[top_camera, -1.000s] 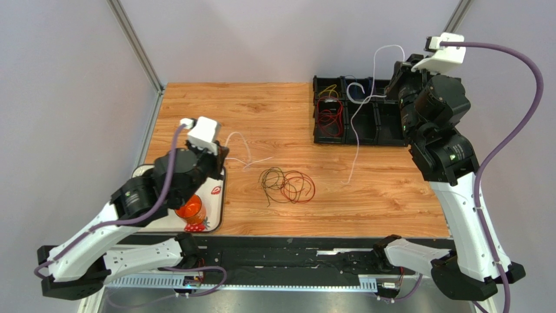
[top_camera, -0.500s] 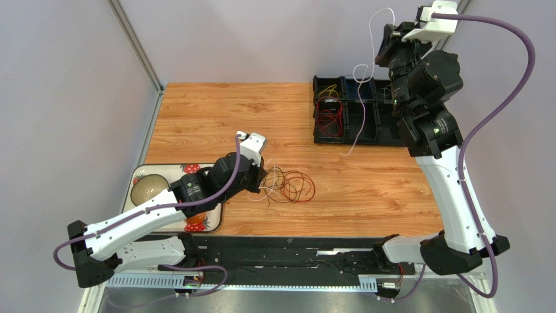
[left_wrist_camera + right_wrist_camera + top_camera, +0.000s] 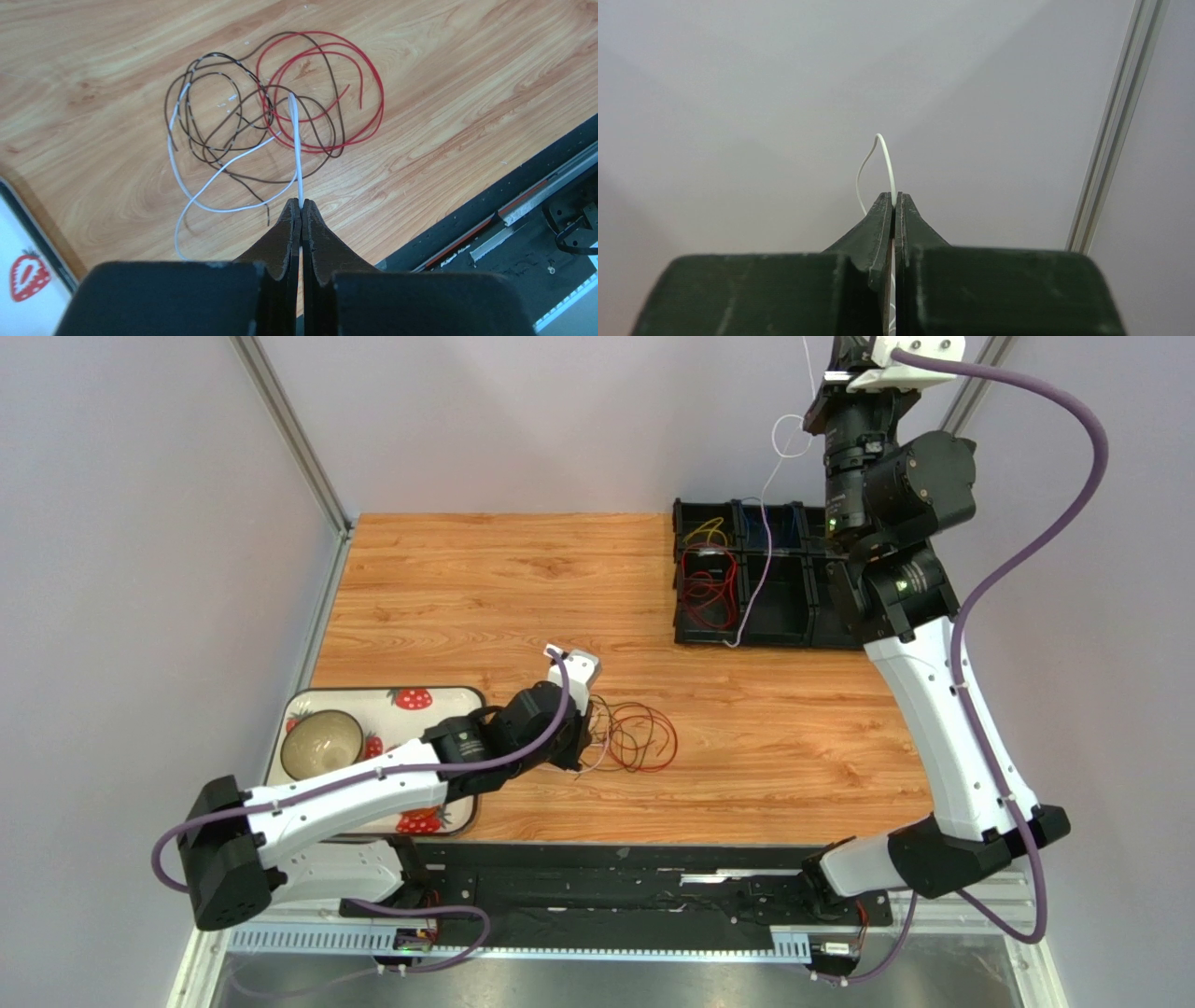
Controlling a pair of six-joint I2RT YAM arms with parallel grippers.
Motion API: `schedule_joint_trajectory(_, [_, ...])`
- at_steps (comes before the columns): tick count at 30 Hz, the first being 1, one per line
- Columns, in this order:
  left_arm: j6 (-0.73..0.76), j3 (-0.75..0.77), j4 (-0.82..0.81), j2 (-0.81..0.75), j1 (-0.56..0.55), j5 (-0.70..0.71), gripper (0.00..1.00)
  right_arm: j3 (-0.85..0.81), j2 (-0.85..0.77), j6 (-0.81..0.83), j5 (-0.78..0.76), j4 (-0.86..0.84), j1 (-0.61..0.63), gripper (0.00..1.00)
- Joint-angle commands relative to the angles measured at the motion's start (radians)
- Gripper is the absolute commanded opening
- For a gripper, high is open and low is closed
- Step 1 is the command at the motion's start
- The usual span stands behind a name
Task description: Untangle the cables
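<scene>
A tangle of dark brown cable [image 3: 210, 77] and red cable [image 3: 365, 91] lies on the wooden table [image 3: 463, 588]; it also shows in the top view [image 3: 631, 735]. My left gripper [image 3: 301, 204] is shut on a white cable [image 3: 231, 206] that loops over the tangle; in the top view the left gripper [image 3: 582, 742] sits at the tangle's left edge. My right gripper [image 3: 895, 196] is raised high at the back right [image 3: 821, 378], shut on a second white cable [image 3: 758, 546] that hangs down to the black tray.
A black compartment tray [image 3: 821, 623] at the back right holds red cables [image 3: 709, 588] and yellow cables [image 3: 709, 525]. A strawberry-print tray [image 3: 449, 819] with a bowl [image 3: 320, 742] sits at the near left. A metal rail runs along the front edge.
My left gripper has moved right with its white cable, from the strawberry tray to the tangle. My right gripper has risen higher, lifting its white cable's end off the table to over the black tray.
</scene>
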State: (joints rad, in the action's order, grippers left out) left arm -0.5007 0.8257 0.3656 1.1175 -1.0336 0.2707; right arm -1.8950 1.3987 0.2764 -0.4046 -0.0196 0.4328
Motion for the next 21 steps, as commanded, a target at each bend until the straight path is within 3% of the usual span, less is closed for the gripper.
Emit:
schedule_joint_trajectory(1, [-0.041,-0.025,-0.129,0.106,0.0,-0.073,0.0,-0.001,0.036,0.072,0.015,-0.141,-0.025,0.0])
schedule_joint_trajectory(13, [-0.059,-0.198,-0.295,0.172,0.0,-0.007,0.0,-0.072,0.152,0.044,0.053,-0.158,-0.112,0.0])
schedule_joint_trajectory(21, [-0.068,-0.286,-0.424,0.196,0.0,-0.038,0.0,-0.024,0.166,-0.143,0.128,-0.18,-0.236,0.0])
